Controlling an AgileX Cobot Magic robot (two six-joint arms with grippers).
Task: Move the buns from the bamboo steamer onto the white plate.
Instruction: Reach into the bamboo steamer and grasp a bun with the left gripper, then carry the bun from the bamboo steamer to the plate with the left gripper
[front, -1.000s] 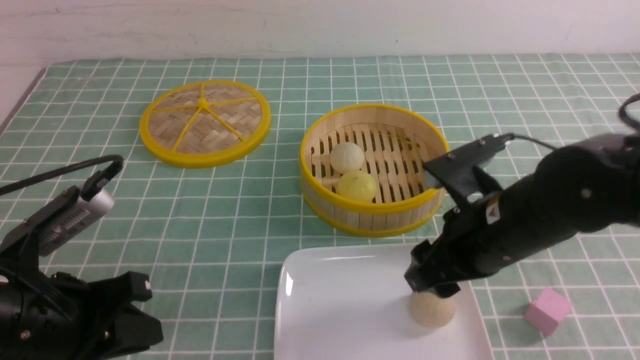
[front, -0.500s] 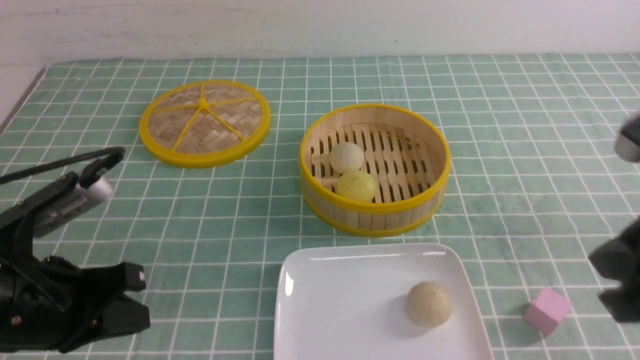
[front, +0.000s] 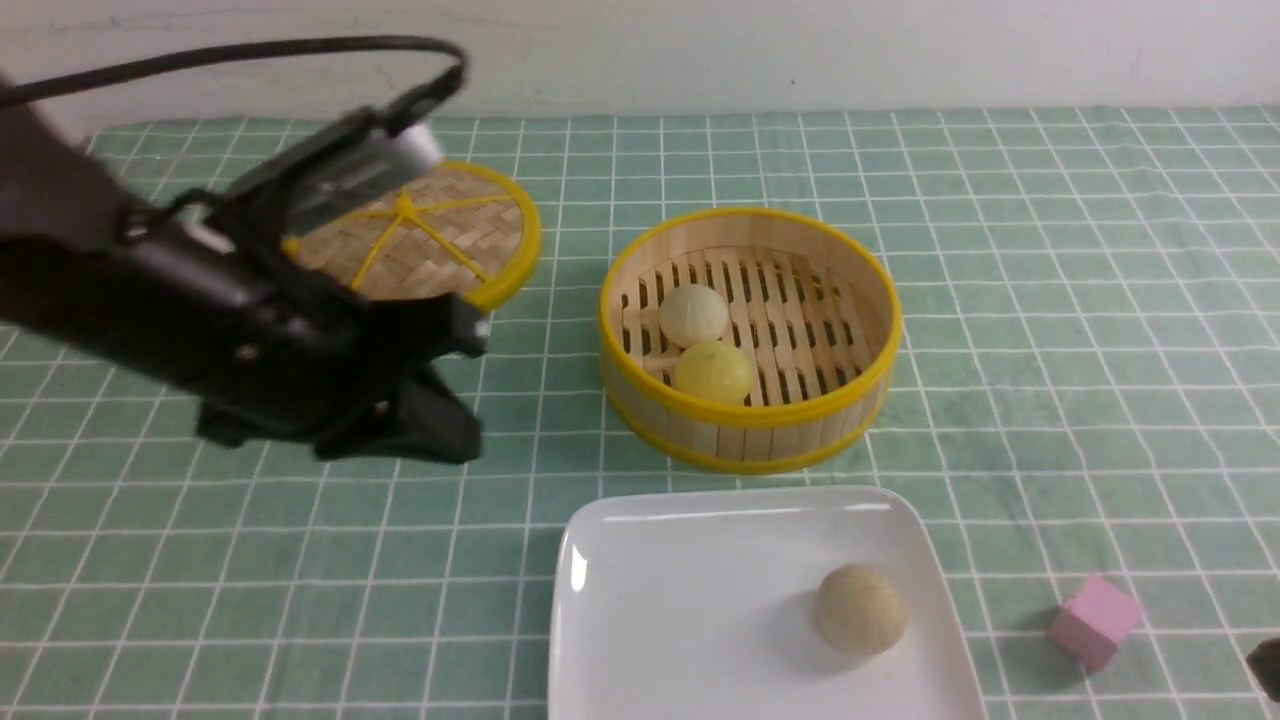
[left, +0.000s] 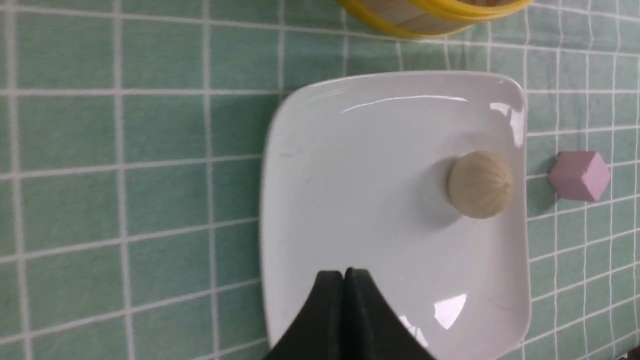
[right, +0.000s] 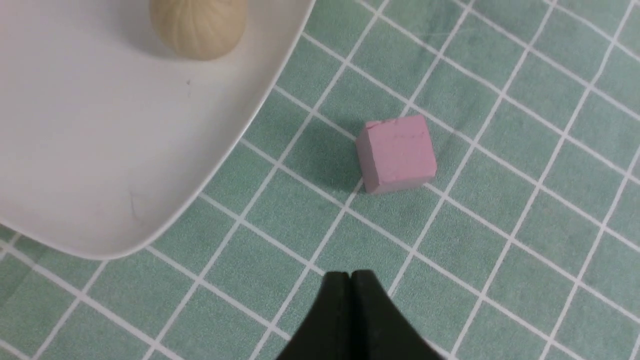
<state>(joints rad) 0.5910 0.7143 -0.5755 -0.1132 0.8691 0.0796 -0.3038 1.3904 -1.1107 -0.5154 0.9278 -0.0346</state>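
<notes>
The bamboo steamer (front: 750, 415) stands mid-table and holds a cream-beige bun (front: 693, 315) and a pale yellow bun (front: 713, 370). A third, beige bun (front: 860, 608) lies alone on the right half of the white plate (front: 640, 600), just in front of the steamer. My left gripper (front: 455, 440) hangs shut and empty to the left of the steamer; in its wrist view the left gripper (left: 344, 272) is above the plate (left: 350, 175). My right gripper (right: 351, 274) is shut and empty over the cloth, near the plate's corner (right: 100, 150).
The flat woven lid (front: 470, 240) lies at the back left, partly behind my left arm. A pink cube (front: 1095, 620) sits on the cloth right of the plate, close to my right gripper. A green checked cloth covers the table.
My right arm let go of the beige bun on the plate and pulled back to the bottom right. My left arm rose from the near left and swung toward the steamer.
</notes>
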